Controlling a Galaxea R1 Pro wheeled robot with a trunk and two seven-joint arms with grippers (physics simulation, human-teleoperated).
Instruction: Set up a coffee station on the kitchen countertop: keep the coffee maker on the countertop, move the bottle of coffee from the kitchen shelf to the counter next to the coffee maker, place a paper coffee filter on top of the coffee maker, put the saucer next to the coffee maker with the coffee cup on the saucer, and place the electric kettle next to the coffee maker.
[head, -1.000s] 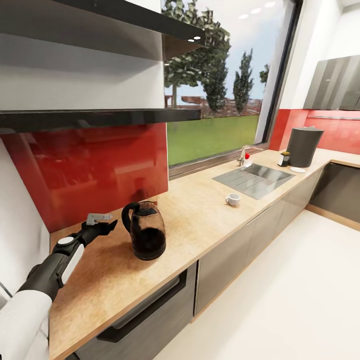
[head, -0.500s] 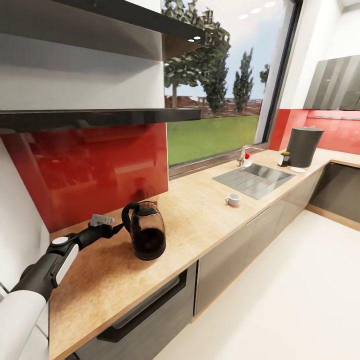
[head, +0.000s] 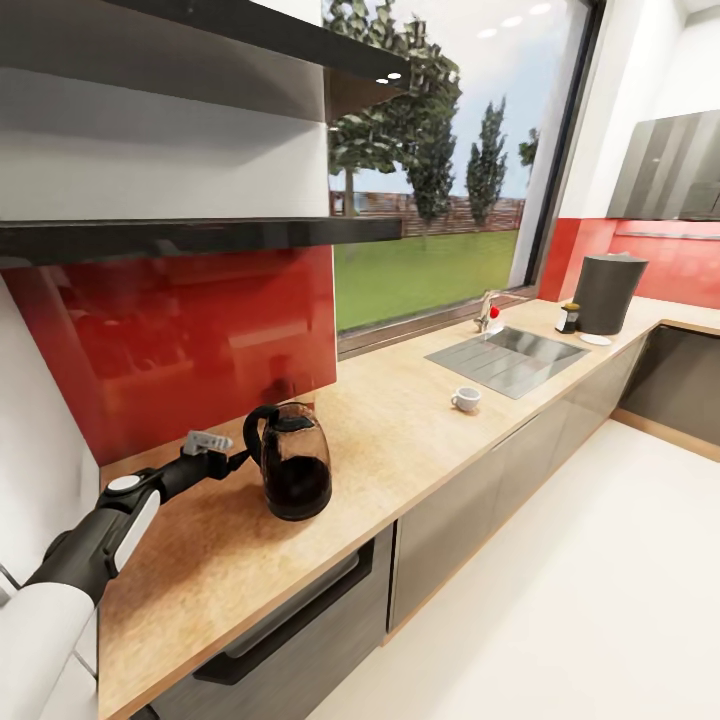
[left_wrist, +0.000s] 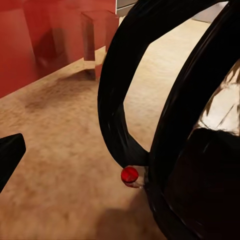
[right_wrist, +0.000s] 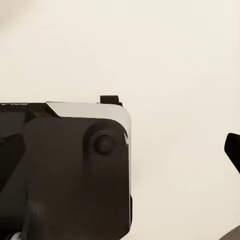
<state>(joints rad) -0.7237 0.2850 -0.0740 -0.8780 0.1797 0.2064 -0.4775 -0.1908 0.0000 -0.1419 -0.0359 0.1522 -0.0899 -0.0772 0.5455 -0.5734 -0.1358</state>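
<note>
Left fingers (head: 238, 461) at one electric kettle (head: 293, 461) — one coffee cup (head: 465, 399).

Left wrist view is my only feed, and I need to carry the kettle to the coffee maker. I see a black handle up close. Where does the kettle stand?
Observer: The electric kettle stands upright near the left end of the countertop, with the left gripper at its handle.
Operator: Where is the coffee maker?
Observer: The coffee maker is at the countertop's far right end, beyond the sink.
Operator: Is anything in between?
Observer: The coffee cup sits on the worktop in front of the sink, apart from the saucer beside the coffee maker.
</note>
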